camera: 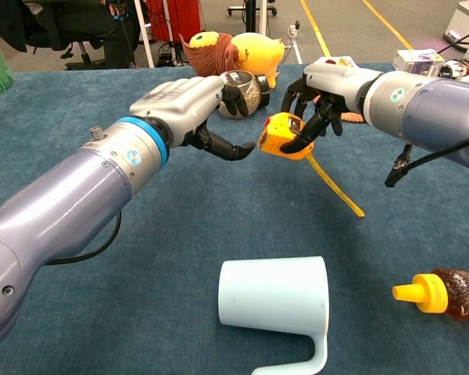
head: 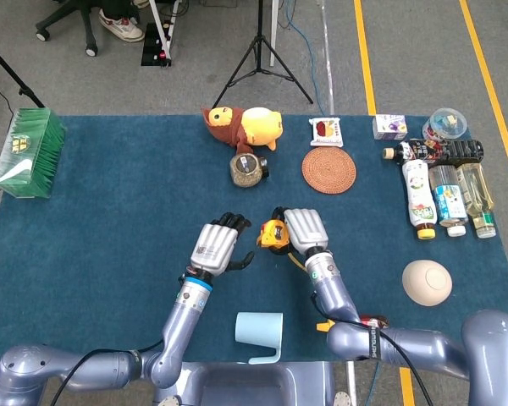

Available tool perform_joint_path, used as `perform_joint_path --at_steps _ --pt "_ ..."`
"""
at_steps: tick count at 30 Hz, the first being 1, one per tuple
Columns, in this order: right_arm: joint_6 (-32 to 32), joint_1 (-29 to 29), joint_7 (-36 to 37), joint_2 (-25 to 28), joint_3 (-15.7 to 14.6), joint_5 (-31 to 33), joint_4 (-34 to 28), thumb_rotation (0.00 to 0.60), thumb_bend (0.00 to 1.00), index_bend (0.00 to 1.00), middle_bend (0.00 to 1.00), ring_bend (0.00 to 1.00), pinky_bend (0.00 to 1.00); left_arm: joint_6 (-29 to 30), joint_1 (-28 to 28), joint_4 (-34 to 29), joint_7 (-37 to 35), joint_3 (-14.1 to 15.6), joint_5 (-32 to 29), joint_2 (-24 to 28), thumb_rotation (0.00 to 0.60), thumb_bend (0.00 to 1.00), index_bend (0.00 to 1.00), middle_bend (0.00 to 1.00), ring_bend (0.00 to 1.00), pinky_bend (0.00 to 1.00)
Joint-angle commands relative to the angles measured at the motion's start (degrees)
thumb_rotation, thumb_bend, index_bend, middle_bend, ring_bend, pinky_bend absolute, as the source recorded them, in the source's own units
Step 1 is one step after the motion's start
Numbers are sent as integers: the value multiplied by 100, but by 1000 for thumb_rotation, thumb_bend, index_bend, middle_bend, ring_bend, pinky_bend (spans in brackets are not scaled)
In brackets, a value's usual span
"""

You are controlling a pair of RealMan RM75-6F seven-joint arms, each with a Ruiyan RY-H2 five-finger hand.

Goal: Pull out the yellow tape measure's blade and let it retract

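Holding: the right robot hand (camera: 322, 101) gripped the yellow tape measure (camera: 281, 134) above the desk (camera: 102, 312), fingers curled around the case; in the head view the case (head: 272, 234) sat just left of that robot hand (head: 303, 232)
Blade: a yellow blade (camera: 334, 185) hung out of the case, slanting down to the right, its tip near or on the blue cloth; I could not tell whether it touched
Left robot hand: the left robot hand (camera: 189, 105) hovered just beside the case, apart from it; it held nothing, its dark fingertips (camera: 238, 151) partly curled and pointing toward the tape
Handling, as a judgement: the case looked hard, smooth and compact, so it probably needed a firm wrap around its body rather than a light pinch; the blade seemed thin, springy and stiff only along its curve, likely to kink if bent sideways; the end hook was the sensible place to take hold for pulling
Risk, as a judgement: a released blade could whip back; the case might twist in the grip
Nearby: a pale blue mug (camera: 277, 305) lay on its side toward the front; a sauce bottle (camera: 445, 293) lay at the right; a glass jar (camera: 238, 94) and a plush toy (camera: 234, 51) stood behind the hands
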Motion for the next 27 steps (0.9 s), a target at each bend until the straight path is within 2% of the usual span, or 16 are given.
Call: perform_joint_path --at_steps 1,12,27 --pt "-14 0 16 -4 1 8 2 518 254 587 553 606 625 19 -18 14 22 13 15 -10 450 282 232 229 161 395" --pt "-37 16 50 -35 3 -4 7 516 256 587 553 606 627 36 -67 177 -82 14 44 -155 471 298 232 229 161 395" --pt "-15 7 79 -10 -13 -45 -119 516 257 587 553 610 632 67 -129 329 -98 -51 -12 -352 466 295 232 229 161 395"
